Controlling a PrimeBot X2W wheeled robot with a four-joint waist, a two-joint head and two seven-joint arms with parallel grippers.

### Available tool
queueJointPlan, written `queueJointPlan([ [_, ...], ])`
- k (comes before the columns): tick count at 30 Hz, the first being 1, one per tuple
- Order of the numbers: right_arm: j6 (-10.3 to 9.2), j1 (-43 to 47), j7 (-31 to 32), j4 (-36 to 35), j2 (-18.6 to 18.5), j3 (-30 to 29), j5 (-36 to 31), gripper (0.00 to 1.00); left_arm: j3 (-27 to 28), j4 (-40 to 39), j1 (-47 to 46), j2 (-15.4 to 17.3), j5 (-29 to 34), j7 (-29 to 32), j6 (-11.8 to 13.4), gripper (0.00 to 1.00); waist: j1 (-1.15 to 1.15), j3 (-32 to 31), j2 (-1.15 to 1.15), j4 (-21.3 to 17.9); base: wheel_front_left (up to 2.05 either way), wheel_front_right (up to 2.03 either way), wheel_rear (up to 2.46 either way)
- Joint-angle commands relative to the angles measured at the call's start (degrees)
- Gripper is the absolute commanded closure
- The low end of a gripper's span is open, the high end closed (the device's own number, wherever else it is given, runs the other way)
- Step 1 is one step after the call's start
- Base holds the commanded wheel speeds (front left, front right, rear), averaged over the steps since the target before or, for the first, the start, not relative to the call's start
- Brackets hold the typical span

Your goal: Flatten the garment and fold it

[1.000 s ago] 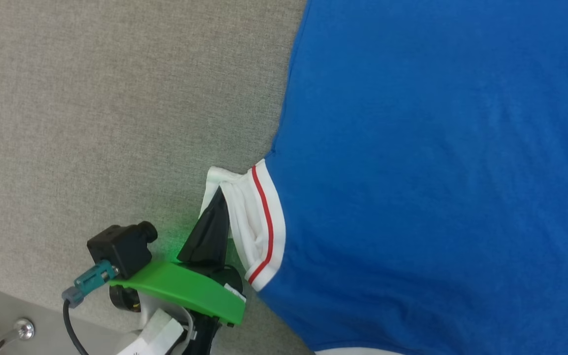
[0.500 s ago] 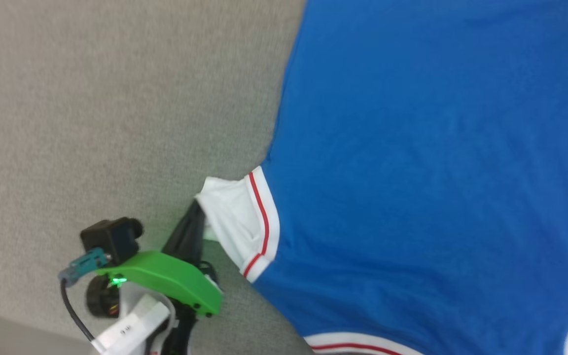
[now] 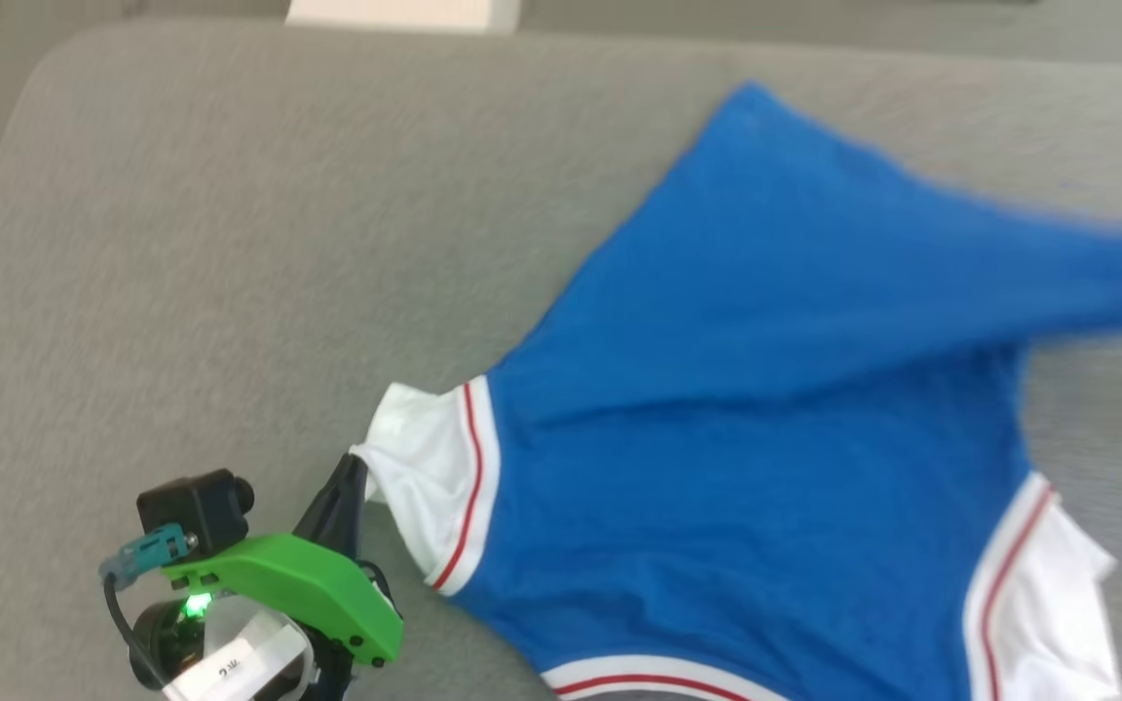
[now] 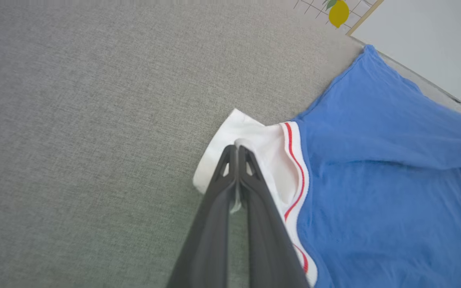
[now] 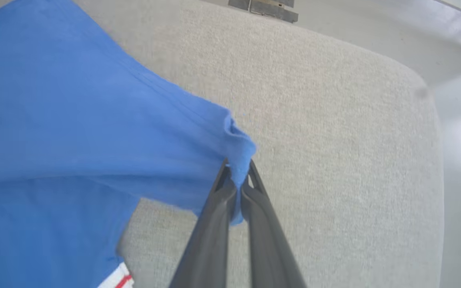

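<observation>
The garment (image 3: 766,467) lies on the table (image 3: 230,243), filling the centre and right of the head frame. The left claw (image 3: 355,467), at lower left, grips the garment's left-hand edge. The right claw (image 5: 237,168), at the centre of its wrist frame, pinches a lifted edge above the table.

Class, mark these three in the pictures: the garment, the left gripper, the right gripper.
garment (image 3: 766,487), head view, blue body panel.
left gripper (image 4: 237,148), left wrist view, between tips pinching white sleeve.
right gripper (image 5: 238,165), right wrist view, between tips pinching blue edge.

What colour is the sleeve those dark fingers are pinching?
White sleeve with a red stripe at its seam; clearest in the left wrist view.
</observation>
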Motion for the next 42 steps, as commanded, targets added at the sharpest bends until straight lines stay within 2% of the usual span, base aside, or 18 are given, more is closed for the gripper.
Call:
queueJointPlan([
  [1,0.2,5.12,0.4,-2.11,1.75,-1.06,0.24,1.0,0.26,0.06,0.72,0.36,0.26,0.24,0.59,1.0,0.0,-6.33,0.0,-6.05,0.0,0.0,0.0],
  [5,0.2,18.56,1.11,-6.23,6.46,-2.97,0.92,1.0,0.15,0.49,1.17,0.46,0.0,0.66,0.74,1.0,0.0,-7.35,0.0,-6.73,0.0,0.0,0.0],
  [9,0.2,29.34,1.79,-7.5,11.2,-2.23,1.42,1.0,-0.33,1.36,1.2,0.23,-0.36,0.86,0.53,1.0,0.0,-8.01,0.0,-6.52,0.0,0.0,0.0],
  [15,0.2,37.29,1.33,-6.61,16.73,0.09,1.41,1.0,-0.78,3.24,1.1,-0.18,-1.23,1.13,0.14,1.0,0.0,-8.63,0.0,-5.99,0.0,0.0,0.0],
  [18,0.2,37.51,-1.52,-6.85,19.22,-1.71,1.67,1.0,-0.7,4.28,1.29,-0.41,-1.79,0.92,-0.06,1.0,0.0,-9.23,0.0,-6.01,0.0,0.0,0.0],
  [19,0.2,37.29,-3.04,-7.23,19.65,-2.24,1.74,0.7,-0.66,4.67,1.46,-0.42,-1.97,0.84,-0.14,1.0,0.0,-9.51,0.0,-6.07,0.0,0.0,0.0],
  [20,0.2,37.01,-4.46,-7.67,20.17,-3.07,2.02,0.0,-0.62,4.92,1.58,-0.4,-2.07,0.78,-0.19,1.0,0.0,-9.73,0.0,-6.12,0.0,0.0,0.0],
  [25,0.2,33.33,-14.08,-10.59,22.76,-9.74,4.55,0.0,-0.2,5.83,2.12,-0.11,-2.58,0.53,-0.36,1.0,0.0,-10.82,0.0,-6.41,0.0,0.0,0.0],
  [30,0.2,27.87,-23.65,-13.81,22.64,-12.09,6.4,0.0,0.14,6.03,2.43,0.26,-2.73,0.33,-0.3,1.0,0.0,-11.37,0.0,-6.73,0.0,0.0,0.0],
  [36,0.2,20.52,-29.85,-11.61,20.07,-8.34,5.73,0.0,0.0,5.73,2.17,0.24,-2.71,0.01,-0.33,1.0,0.0,-10.3,0.0,-6.38,0.0,0.0,0.0],
  [42,0.2,8.8,-29.91,-4.7,17.71,-2.87,3.75,0.0,-1.21,5.3,-0.39,-0.26,-2.14,-0.26,-0.99,1.0,0.0,-5.72,0.0,-4.08,0.0,0.0,0.0],
])
